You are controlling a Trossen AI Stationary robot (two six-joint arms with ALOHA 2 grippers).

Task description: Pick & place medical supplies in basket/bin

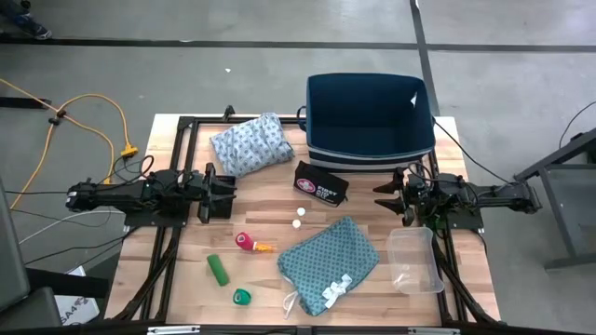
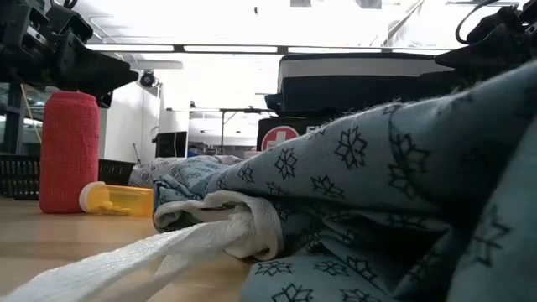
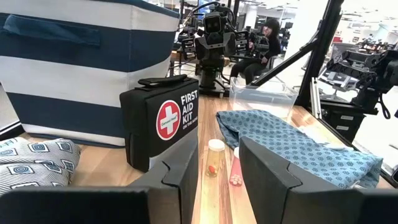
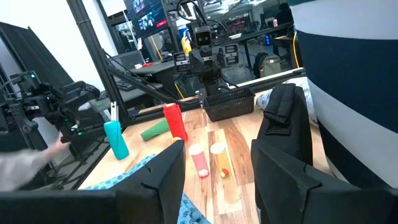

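Nothing is seen placed in the navy bin (image 1: pixel 371 116) yet: both cloths (image 1: pixel 328 263), the rolls (image 1: pixel 217 269) and the first-aid kit (image 1: pixel 319 184) lie on the desk (image 1: pixel 261 293), while the left gripper (image 1: pixel 223 193) and right gripper (image 1: pixel 386 197) are held released and empty.

The black pouch (image 3: pixel 160 127) reads "FIRST AID KIT" in white letters. Beside the words is a white cross on a red circle.
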